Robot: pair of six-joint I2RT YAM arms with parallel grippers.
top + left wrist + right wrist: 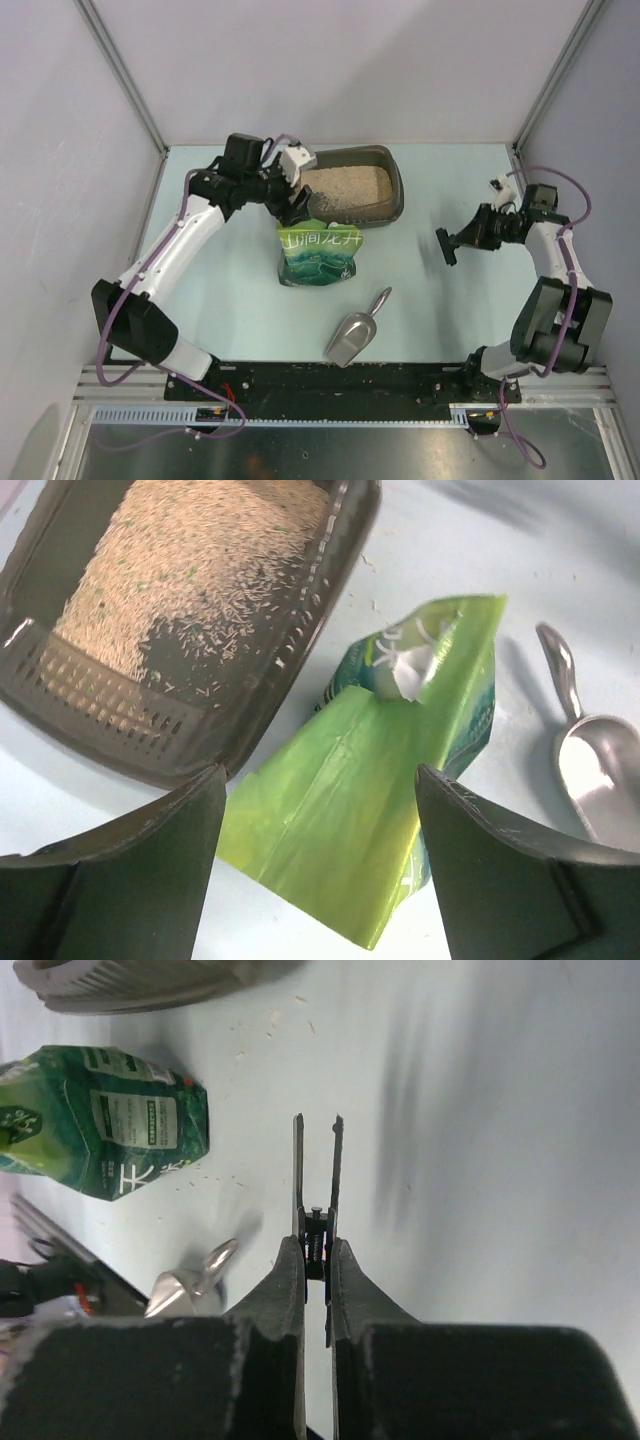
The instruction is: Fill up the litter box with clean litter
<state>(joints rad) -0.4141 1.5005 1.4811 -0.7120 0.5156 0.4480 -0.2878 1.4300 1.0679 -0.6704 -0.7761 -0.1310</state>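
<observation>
Left gripper (pixel 320 780) was empty and gaped above the green bag (pixel 330 830), litter box (pixel 335 605) seemingly filled; right gripper (pixel 317 1130) closed on a small black clip.

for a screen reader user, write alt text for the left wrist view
The open left claw hangs over a crumpled green bag on the pale table, next to the dark litter box partly covered with beige litter. A silver scoop lies at the right edge.
</observation>
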